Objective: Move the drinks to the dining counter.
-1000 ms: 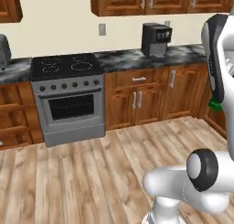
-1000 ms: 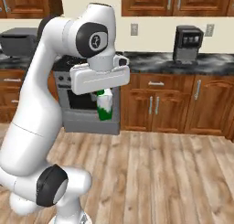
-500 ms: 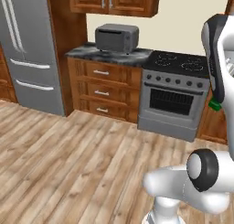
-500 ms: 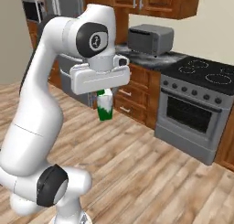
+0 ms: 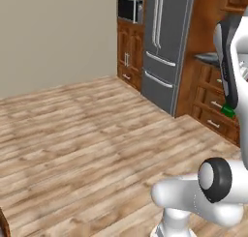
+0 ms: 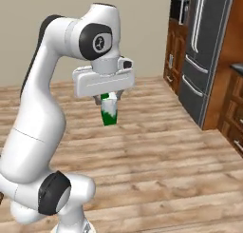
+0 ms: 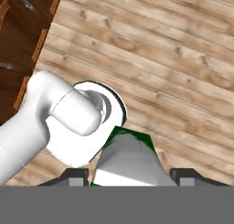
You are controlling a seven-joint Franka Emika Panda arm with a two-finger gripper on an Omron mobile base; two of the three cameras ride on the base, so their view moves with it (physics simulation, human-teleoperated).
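Note:
One of the drinks, a small green bottle point(image 6: 109, 115) with a white top, hangs in the air over the wooden floor, and my gripper point(image 6: 109, 100) is shut on its upper part. In the hand view the bottle point(image 7: 128, 157) fills the space between the two dark fingertips point(image 7: 73, 174). A sliver of the green bottle point(image 5: 227, 110) peeks out from behind the arm in the left base view. The dining counter is partly in view.
A steel fridge point(image 5: 167, 47) point(image 6: 209, 51) stands at the right, among wooden cabinets with a built-in microwave point(image 5: 130, 8). A plain beige wall point(image 5: 53, 33) runs behind the open wood floor point(image 5: 87, 134). Drawer fronts point(image 5: 213, 110) sit to the right of the fridge.
The whole picture has swept sideways, so the base has turned: stove and toaster have gone out of frame, fridge and bare wall have come in. The gripper holds the bottle as before.

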